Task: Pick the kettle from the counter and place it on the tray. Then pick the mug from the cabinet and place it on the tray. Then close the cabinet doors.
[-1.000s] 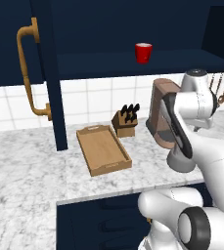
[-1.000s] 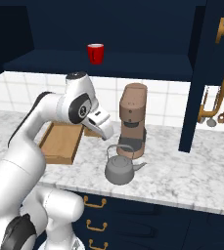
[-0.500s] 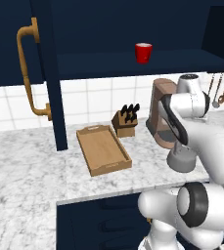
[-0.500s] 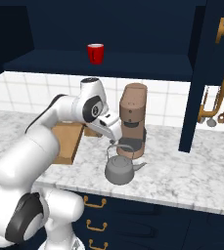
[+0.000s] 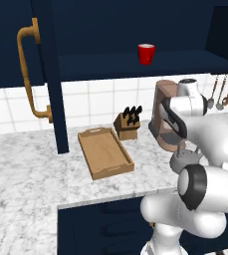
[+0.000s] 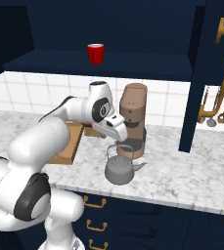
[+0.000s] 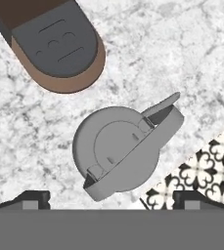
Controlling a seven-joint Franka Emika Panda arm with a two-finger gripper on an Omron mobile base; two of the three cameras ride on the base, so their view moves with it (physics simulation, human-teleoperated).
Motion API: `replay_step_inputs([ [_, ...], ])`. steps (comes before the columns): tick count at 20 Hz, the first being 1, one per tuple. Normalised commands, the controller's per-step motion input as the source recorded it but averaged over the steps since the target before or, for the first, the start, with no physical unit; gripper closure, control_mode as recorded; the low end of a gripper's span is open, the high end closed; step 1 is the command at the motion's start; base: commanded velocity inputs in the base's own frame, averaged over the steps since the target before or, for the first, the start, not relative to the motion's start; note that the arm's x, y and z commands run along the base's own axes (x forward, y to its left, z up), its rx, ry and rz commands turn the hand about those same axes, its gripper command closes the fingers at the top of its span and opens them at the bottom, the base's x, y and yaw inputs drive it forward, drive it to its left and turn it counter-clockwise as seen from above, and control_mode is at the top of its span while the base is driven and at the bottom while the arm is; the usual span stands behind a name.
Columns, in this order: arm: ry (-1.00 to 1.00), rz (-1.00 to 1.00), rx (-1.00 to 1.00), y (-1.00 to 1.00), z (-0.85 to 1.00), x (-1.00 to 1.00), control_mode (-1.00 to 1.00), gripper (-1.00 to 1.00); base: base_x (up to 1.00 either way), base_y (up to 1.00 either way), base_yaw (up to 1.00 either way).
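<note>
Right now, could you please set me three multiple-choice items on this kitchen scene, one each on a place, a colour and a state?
1. Where is the mug?
A. on the tray
B. on the cabinet shelf
C. beside the kettle

2. What colour is the kettle?
A. grey
B. red
C. brown

3. How are the fingers?
A. shut on the kettle
B. shut on the mug
C. open above the kettle

Answers:
1 B: the mug stands on the cabinet shelf.
2 A: the kettle on the counter is grey metal.
3 C: in the hand view the fingers sit wide apart, over the kettle; the tray lies apart.
</note>
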Motion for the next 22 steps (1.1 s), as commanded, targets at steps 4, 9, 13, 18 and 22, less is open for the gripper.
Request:
replay_step_inputs([
  [4,0.02,0.00,0.00,-0.18,-0.28,0.10,-1.00,-1.00,0.00,0.00,0.00],
  [9,0.06,0.00,0.00,-0.16,-0.28,0.14,-1.00,-1.00,0.00,0.00,0.00],
  [13,0.01,0.00,0.03,-0.14,-0.21,0.14,-1.00,-1.00,0.00,0.00,0.00],
  [18,0.00,-0.01,0.03,-0.09,-0.22,0.04,-1.00,-1.00,0.00,0.00,0.00],
  [22,0.02,-0.10,0.00,-0.02,-0.38,-0.08,-1.00,-1.00,0.00,0.00,0.00],
])
